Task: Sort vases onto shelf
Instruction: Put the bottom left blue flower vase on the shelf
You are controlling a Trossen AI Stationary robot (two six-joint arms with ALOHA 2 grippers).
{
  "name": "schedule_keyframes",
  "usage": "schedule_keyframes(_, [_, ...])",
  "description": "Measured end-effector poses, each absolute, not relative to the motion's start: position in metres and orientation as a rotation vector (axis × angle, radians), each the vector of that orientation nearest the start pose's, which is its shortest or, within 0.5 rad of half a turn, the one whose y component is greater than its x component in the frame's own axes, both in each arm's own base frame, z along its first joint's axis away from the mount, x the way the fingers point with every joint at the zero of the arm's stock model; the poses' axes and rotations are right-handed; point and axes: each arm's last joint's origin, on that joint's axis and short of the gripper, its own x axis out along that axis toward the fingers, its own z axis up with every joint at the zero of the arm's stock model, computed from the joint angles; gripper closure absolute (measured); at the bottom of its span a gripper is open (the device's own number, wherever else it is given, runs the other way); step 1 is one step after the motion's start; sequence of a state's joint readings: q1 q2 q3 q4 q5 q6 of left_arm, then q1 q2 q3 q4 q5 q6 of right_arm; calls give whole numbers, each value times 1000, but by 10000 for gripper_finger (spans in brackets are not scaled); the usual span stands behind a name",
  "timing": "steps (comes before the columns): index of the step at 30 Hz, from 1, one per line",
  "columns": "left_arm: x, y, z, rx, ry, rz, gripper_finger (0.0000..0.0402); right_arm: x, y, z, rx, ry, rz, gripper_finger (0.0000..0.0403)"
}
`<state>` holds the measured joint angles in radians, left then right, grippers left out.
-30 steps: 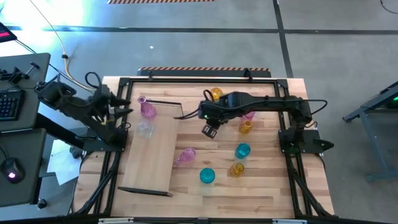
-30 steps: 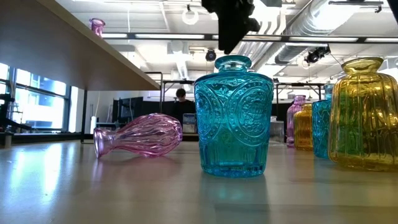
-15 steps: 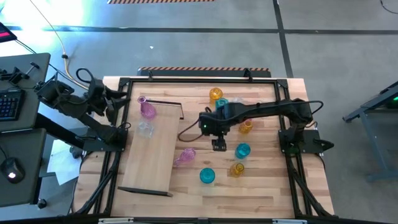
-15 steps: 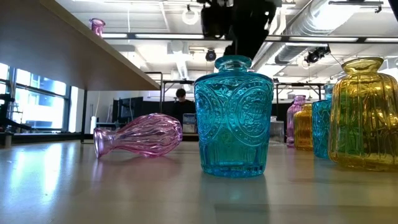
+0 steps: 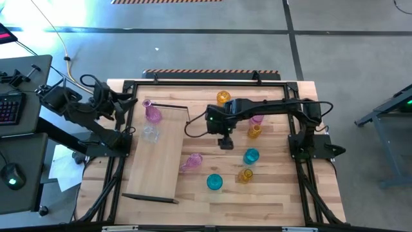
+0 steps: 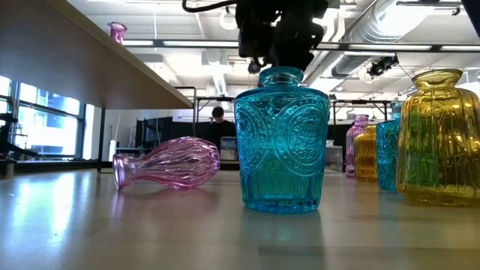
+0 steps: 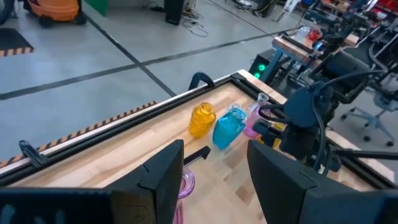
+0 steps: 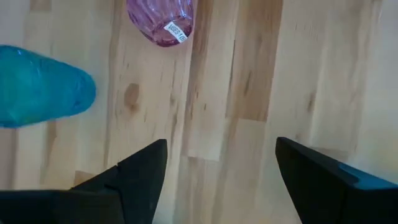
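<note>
The shelf [image 5: 158,158] lies on the table's left half; a pink vase [image 5: 152,113] and a clear vase [image 5: 150,134] stand on its far end. Beside the shelf another pink vase [image 5: 191,161] lies on its side [image 6: 169,163]. Teal vases [image 5: 214,182] [image 5: 251,156] and amber vases [image 5: 245,175] [image 5: 223,98] stand on the table. My right gripper [image 5: 225,142] hangs open over bare wood [image 8: 221,168], pointing down, right of the lying pink vase [image 8: 163,22]. My left gripper [image 5: 123,107] is open at the table's left edge [image 7: 214,180].
More vases crowd under the right arm at the far middle: amber [image 7: 202,118], teal [image 7: 230,127] and pink [image 5: 257,120]. A black frame [image 5: 206,82] runs round the table. In the low view the near teal vase [image 6: 281,142] stands below the right gripper [image 6: 277,34].
My right gripper has come down and a little toward the table's near edge, rolling as it went, and now hangs lower over the wood between the lying pink vase and the teal vases. My left wrist has rolled in place. No vase has moved.
</note>
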<state>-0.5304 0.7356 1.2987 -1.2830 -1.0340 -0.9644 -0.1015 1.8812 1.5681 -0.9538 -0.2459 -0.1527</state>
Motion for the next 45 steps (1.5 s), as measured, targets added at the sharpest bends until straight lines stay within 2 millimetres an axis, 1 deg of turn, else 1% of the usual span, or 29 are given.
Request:
schedule_keyframes(4, [68,-11,407,-369,253,664,232,380,-32,246,223,1232,142,121])
schedule_keyframes(8, [68,-9,406,-372,249,694,232,382,-24,247,444,1241,108,121])
schedule_keyframes(11, [65,-7,404,-356,283,701,232,383,-8,248,569,1262,84,121])
schedule_keyframes(14, [62,-6,399,-336,360,676,232,383,17,248,626,1289,67,121])
schedule_keyframes(17, [59,-5,395,-302,434,657,232,383,46,249,623,1286,43,121])
schedule_keyframes(19, [57,-5,394,-290,459,658,232,383,62,254,612,1277,13,121])
schedule_keyframes(22, [56,-4,393,-275,470,658,232,384,77,265,607,1232,-26,121])
schedule_keyframes(24, [56,-4,393,-259,476,653,232,383,85,268,604,1221,-38,121])
schedule_keyframes(28, [56,-4,393,-236,486,645,232,382,94,266,599,1232,-49,121])
schedule_keyframes(39, [56,-5,393,-240,500,631,232,389,116,237,539,1313,-2,121])
schedule_keyframes(42, [56,-5,393,-242,502,628,232,391,120,231,532,1320,4,121])
schedule_keyframes(45, [56,-5,393,-242,502,628,232,392,121,230,532,1316,7,121])
